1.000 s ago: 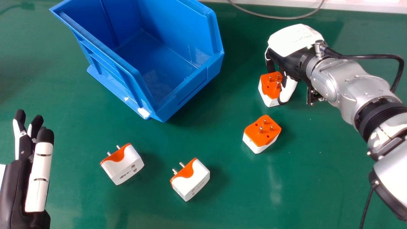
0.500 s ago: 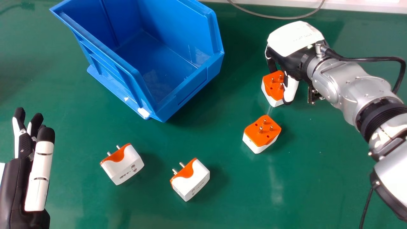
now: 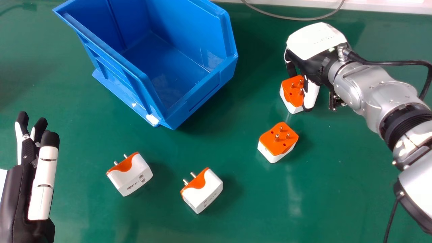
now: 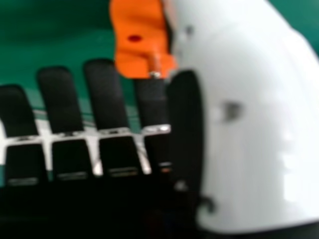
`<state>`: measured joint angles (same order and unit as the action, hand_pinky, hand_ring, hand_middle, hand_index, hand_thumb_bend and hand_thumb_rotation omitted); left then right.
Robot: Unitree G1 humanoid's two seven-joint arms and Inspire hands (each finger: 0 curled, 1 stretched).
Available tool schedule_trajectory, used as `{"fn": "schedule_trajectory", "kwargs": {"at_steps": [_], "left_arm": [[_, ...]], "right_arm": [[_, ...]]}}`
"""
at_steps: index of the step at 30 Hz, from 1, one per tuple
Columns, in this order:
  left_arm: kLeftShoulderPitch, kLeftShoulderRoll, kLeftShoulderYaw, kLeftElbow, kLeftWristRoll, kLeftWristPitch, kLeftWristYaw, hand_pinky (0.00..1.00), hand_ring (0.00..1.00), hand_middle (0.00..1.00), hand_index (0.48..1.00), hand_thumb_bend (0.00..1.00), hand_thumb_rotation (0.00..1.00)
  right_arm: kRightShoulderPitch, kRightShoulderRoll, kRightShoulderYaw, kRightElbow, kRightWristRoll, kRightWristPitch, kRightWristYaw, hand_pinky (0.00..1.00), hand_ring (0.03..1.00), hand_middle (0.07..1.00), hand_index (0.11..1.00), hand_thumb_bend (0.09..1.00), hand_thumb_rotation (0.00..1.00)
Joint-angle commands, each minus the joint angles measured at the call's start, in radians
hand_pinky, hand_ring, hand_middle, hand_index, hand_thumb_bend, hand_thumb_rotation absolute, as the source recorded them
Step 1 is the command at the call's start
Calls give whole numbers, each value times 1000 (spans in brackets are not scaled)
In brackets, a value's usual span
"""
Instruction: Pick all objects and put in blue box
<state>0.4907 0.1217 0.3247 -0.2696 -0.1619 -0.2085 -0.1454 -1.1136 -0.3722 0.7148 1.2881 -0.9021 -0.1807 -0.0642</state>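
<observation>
And along the far side of the green tabletop point(image 3: 243, 222) runs a pale strip point(image 3: 388, 7), with a grey cable point(image 3: 297, 19) sweeping across it in one shallow, sagging curve over the green!

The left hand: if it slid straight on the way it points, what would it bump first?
Perhaps the far left corner of the blue box, past a stretch of green table. The left hand might just miss it, though, as its height is unclear.
</observation>
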Motion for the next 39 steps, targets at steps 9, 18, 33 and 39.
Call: {"fn": "schedule_trajectory", "kwargs": {"at_steps": [9, 18, 33, 39], "left_arm": [[-8, 6, 13, 11, 5, -8, 8, 1000, 1000, 1000, 1000, 544, 909], [-32, 16, 17, 37, 17, -6, 13, 1000, 1000, 1000, 1000, 542, 910], [-77, 35, 22, 69, 24, 34, 26, 1000, 1000, 1000, 1000, 515, 916], [-98, 37, 24, 76, 26, 54, 28, 1000, 1000, 1000, 1000, 500, 918]], "right_arm": [[-8, -49, -96, -69, 81, 3, -1, 366, 438, 530, 521, 499, 4], [42, -128, -170, -219, 127, -12, 16, 312, 420, 505, 511, 503, 2], [309, -260, -338, -783, 189, 0, 105, 279, 389, 473, 528, 497, 0], [415, -279, -396, -979, 213, 3, 168, 252, 363, 462, 540, 500, 0]]}}
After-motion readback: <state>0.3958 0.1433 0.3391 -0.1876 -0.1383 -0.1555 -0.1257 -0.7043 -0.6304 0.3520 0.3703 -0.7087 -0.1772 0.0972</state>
